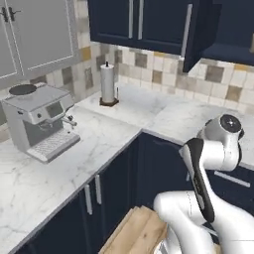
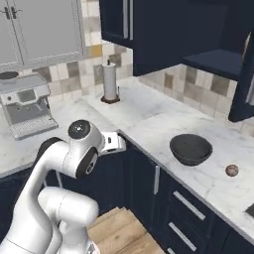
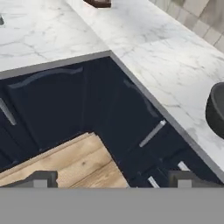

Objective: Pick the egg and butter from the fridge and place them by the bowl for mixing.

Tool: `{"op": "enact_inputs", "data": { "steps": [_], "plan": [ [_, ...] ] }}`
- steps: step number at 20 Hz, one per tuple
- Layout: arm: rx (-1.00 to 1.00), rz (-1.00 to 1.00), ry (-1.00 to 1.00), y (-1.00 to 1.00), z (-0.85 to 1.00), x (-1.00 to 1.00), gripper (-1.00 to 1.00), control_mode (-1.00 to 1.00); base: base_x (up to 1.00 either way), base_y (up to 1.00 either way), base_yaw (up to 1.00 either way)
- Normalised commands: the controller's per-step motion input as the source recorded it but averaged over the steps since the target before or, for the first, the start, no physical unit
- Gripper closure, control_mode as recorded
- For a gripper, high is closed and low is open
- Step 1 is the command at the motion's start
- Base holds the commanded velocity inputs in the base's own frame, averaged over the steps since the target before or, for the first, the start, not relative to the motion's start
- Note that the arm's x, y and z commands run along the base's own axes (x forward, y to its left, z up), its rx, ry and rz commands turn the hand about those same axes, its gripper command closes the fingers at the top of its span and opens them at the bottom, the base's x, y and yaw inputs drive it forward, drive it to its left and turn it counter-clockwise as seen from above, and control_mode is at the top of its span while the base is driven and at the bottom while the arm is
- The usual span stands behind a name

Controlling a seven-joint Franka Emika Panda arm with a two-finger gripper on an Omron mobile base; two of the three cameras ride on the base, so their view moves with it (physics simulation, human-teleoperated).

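An L-shaped white marble counter [image 2: 163, 124] runs over dark navy base cabinets [image 2: 144, 188], with navy wall cabinets [image 2: 163, 30] above and a tiled backsplash [image 2: 193, 87] behind. On the left run of the counter, near its back edge, stands a silver espresso machine [image 1: 37, 119]. A roll of paper towels [image 2: 109, 79] on a dark stand sits upright in the inner corner of the counter. The bowl [image 2: 191, 149], dark and round, rests on the right run close to the front edge; in the hand view its rim [image 3: 216, 111] shows at the right border. A small brownish round lump [image 2: 231, 170] lies on the counter just right of the bowl, apart from it. The gripper [image 3: 111, 178] hangs over the wood floor [image 3: 65, 164] before the corner cabinets, its fingertips [image 3: 40, 179] spread wide apart and holding nothing.
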Motion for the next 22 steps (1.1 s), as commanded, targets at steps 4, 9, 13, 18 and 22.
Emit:
{"op": "enact_inputs", "data": {
  "steps": [4,9,13,18,22],
  "plan": [
    [0.00,0.00,0.00,0.00,0.00,0.00,-1.00,1.00,-0.19,0.00,0.96],
    [0.00,0.00,0.00,0.00,0.00,0.00,-1.00,1.00,-0.41,0.10,0.86],
    [0.00,0.00,0.00,0.00,0.00,0.00,-1.00,1.00,-1.00,0.35,0.51],
    [0.00,0.00,0.00,0.00,0.00,0.00,-1.00,1.00,-1.00,0.45,0.41],
    [0.00,0.00,0.00,0.00,0.00,0.00,-1.00,1.00,-0.85,0.73,0.33]
  ]
}}
